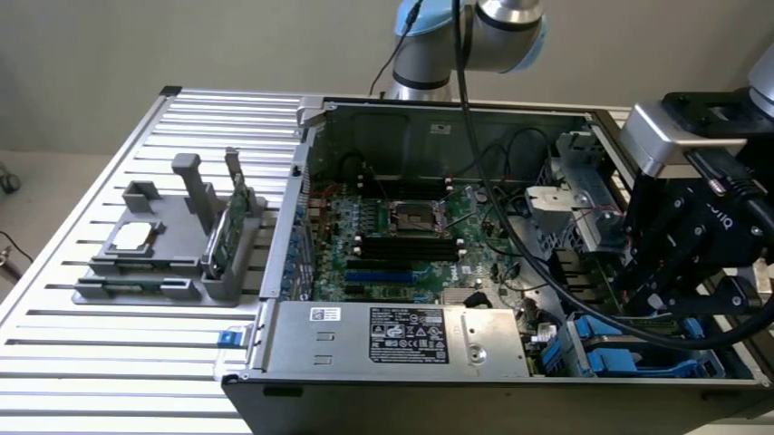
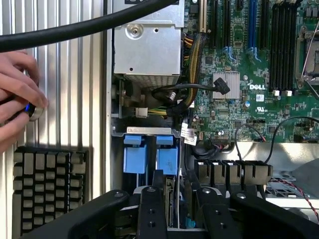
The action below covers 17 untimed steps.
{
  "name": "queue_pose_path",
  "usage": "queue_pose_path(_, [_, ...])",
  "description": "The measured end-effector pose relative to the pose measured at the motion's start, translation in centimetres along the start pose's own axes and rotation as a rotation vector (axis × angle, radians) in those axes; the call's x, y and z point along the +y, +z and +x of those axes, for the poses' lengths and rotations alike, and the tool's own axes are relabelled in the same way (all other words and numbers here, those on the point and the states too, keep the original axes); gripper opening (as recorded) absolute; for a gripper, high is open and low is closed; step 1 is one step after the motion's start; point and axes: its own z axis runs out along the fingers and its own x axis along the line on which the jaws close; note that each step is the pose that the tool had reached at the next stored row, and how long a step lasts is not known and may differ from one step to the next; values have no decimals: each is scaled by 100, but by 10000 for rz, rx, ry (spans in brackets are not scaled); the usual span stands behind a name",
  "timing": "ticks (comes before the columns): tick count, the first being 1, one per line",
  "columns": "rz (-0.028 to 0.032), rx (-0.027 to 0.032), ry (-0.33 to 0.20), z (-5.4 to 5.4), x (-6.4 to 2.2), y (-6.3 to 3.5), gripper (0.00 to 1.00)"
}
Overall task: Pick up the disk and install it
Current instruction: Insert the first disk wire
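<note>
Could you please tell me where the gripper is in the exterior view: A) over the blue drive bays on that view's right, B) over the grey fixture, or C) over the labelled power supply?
A: the gripper hangs over the blue drive bays at the exterior view's right.

You see the disk (image 2: 170,199) edge-on: a thin silver-grey slab standing upright, clamped in the gripper (image 2: 178,214), a bit of its blue frame showing, just beside two other blue carriers (image 2: 149,157).
</note>
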Motion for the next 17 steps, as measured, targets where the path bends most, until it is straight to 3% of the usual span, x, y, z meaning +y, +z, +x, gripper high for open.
queue_pose_path(8, [-7, -36, 756, 0, -5, -22, 31])
queue_pose_path(17, [-20, -86, 1845, 1, 0, -116, 31])
